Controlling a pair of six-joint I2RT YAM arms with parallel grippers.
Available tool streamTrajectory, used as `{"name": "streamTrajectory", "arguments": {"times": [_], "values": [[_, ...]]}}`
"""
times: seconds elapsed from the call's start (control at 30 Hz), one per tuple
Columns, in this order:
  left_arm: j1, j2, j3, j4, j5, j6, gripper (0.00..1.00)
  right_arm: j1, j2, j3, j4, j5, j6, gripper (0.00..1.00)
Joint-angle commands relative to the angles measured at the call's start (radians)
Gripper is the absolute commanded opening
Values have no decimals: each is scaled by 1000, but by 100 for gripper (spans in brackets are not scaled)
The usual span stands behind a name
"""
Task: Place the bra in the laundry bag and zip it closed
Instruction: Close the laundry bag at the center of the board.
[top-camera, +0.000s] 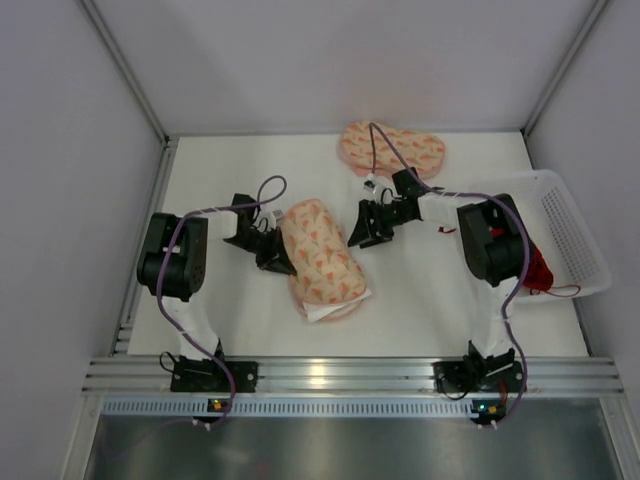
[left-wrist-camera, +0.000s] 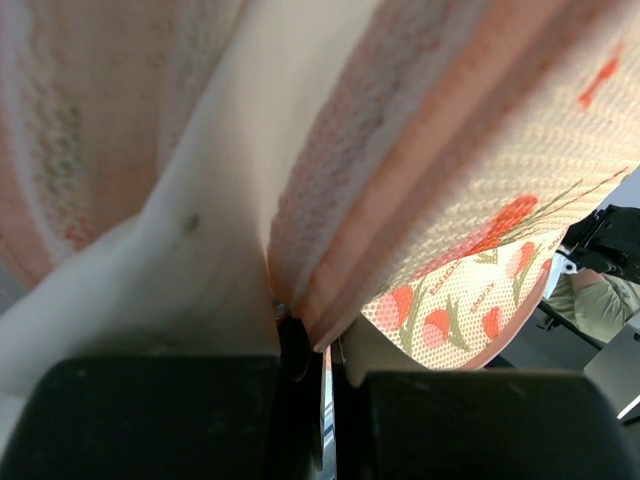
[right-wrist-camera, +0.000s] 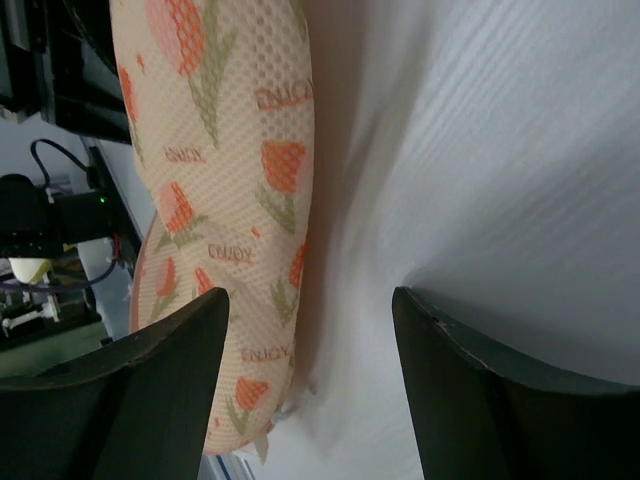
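Note:
The laundry bag, a peach pouch with an orange flower print, lies mid-table with its upper flap lifted a little. My left gripper is at its left edge, shut on that edge. In the left wrist view the bag's rim is pinched between the black jaws of the left gripper. My right gripper hangs open just right of the bag, apart from it. The right wrist view shows the bag beside the right gripper, with the bag's edge and bare table in view between its fingers. The red bra lies in the white basket, partly hidden by the right arm.
A second, identical pouch lies at the back of the table. The white mesh basket stands at the right edge. Grey walls close in the table on the left, back and right.

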Motion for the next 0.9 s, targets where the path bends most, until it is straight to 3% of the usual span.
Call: {"name": "streamTrajectory", "arguments": {"times": [0.0,0.23,0.33,0.47,0.73,0.87], "values": [[5,19,-25,-14,-198,84,0,28,62,49,147,-28,43,67],[9,19,-2,-17,-210,82,0,77,140,52,202,-68,68,55],[14,19,12,-20,-224,87,0,83,136,25,227,-71,78,36],[28,30,64,-23,-237,98,0,80,50,-24,232,-67,94,2],[34,53,178,-24,-276,145,0,69,-179,-207,262,103,159,0],[34,-54,165,-23,-227,234,16,71,-229,-219,236,185,173,0]]}}
